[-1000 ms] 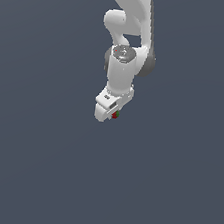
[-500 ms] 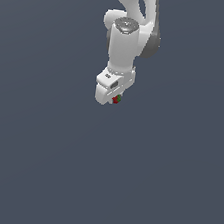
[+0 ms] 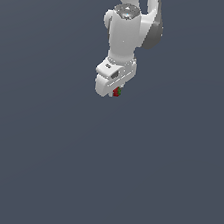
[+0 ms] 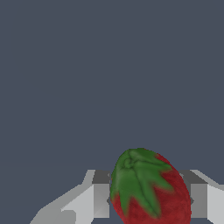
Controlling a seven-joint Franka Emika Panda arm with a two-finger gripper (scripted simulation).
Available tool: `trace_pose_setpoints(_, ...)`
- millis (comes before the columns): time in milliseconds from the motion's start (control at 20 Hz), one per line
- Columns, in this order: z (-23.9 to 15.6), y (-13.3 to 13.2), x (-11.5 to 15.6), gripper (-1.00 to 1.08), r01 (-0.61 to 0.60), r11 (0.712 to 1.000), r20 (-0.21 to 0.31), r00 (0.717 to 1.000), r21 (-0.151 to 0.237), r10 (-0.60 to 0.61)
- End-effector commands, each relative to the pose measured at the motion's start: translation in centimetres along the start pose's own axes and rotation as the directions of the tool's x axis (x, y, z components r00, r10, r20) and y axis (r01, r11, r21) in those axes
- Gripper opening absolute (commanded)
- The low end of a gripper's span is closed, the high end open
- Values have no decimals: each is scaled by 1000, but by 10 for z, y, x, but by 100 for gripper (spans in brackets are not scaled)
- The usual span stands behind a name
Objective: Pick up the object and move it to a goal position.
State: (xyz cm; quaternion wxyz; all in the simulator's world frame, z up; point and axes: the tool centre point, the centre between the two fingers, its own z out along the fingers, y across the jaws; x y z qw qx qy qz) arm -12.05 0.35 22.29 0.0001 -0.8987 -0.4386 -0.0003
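Observation:
The object is a small red strawberry with a green leafy cap (image 4: 148, 188). In the wrist view it fills the space between my two grey-white fingers (image 4: 99, 199), which press on it from both sides. In the exterior view it shows as a tiny red and green speck (image 3: 117, 91) at the lower end of the white gripper (image 3: 114, 90), which hangs from the white arm high in the picture. The gripper is shut on the object.
Only a plain dark grey-blue surface (image 3: 100, 173) shows around and below the arm. No other objects, containers or edges appear in either view.
The arm and gripper have risen in the exterior view over the last second, carrying the strawberry with them. The hold on it looks the same.

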Motion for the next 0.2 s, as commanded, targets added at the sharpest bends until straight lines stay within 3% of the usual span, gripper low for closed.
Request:
trace_pose_setpoints(0,-2,-1,-1,-100,0,1000,0,1000,0,0)
trace_pose_setpoints(150,-2,0,0,-100,0,1000,1,1000,0,0)
